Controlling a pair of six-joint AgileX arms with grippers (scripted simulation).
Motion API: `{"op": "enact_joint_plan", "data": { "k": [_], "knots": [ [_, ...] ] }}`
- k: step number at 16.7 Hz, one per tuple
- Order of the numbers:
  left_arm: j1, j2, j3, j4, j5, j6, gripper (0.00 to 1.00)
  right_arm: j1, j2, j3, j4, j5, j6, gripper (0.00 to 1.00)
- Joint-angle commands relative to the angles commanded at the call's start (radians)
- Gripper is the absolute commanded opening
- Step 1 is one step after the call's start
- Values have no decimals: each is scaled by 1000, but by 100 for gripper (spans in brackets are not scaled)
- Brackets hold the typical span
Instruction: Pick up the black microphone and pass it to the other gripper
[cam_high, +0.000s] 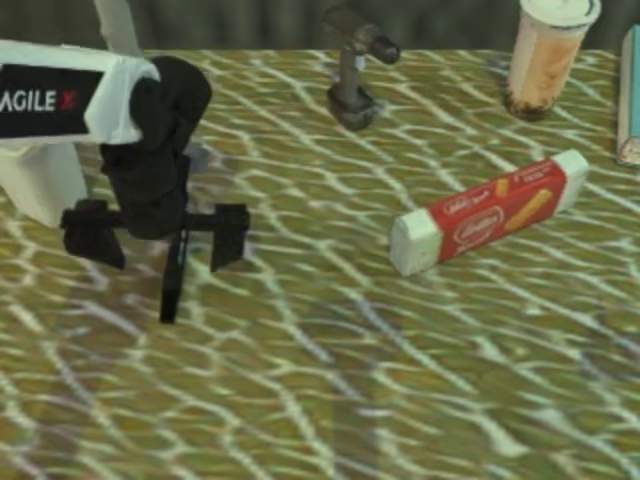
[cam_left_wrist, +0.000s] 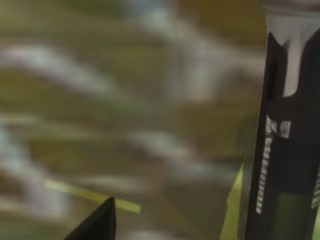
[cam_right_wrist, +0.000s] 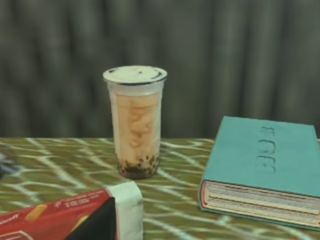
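Two fingers of the left gripper (cam_high: 158, 238) are spread wide, straddling the mic (cam_high: 173, 270) lying on the table's (cam_high: 330, 380) left side; right gripper's out of view.

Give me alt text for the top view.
The left gripper, fingers spread, is down over the black microphone at the table's left. A red biscuit pack lies right, with a grey pistol-shaped tool and bubble tea cup behind.

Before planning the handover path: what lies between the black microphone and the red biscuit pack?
Only bare table, in the top view, between the black microphone and red biscuit pack.
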Motion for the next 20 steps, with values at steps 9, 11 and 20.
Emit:
{"op": "enact_joint_plan", "data": {
  "k": [9, 11, 20],
  "knots": [
    [7, 76, -56, 128, 1, 8, 92, 0, 0, 0, 0, 0, 0, 100],
    [7, 76, -56, 128, 1, 8, 77, 0, 0, 0, 0, 0, 0, 100],
    [7, 76, -56, 128, 1, 8, 10, 0, 0, 0, 0, 0, 0, 100]
  ]
}}
